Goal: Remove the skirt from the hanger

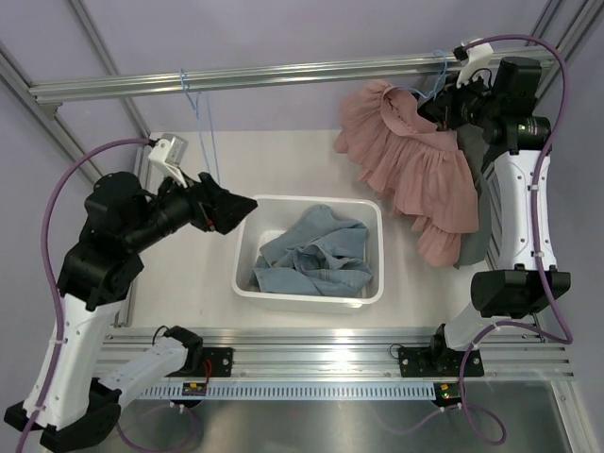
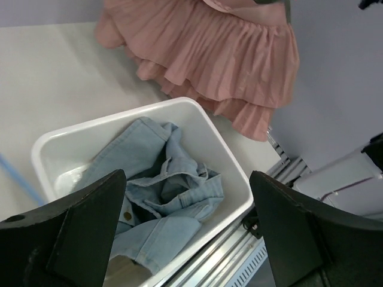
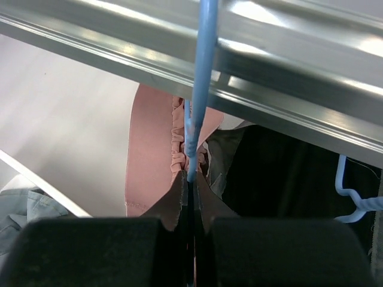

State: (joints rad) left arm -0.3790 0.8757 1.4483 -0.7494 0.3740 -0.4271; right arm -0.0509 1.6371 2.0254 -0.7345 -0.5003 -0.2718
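Nearest the arm bases, a white bin [image 1: 311, 297] sits on the worktop [image 1: 189, 274] with a crumpled denim garment [image 1: 316, 250] inside. The left gripper [image 1: 231, 209] hovers at the bin's left rim, jaws wide and holding nothing, aimed toward the far right. There the pink skirt [image 1: 425, 179] hangs in tiers from a blue hanger [image 3: 200, 78], well clear of the bin, with a dark garment [image 3: 281, 173] just behind it. The right gripper [image 3: 190, 185] is closed tight on the hanger's neck, right above the gathered waistband and below the rail [image 1: 283, 75]. The step in hand looks like steadying the hanger so the skirt can be drawn off. To do it well, the right arm should keep the neck pinned without dragging the hook along the rail, while the left crosses over, takes the waistband alone, not the dark cloth, and pulls downward. How the skirt is fastened cannot be told.
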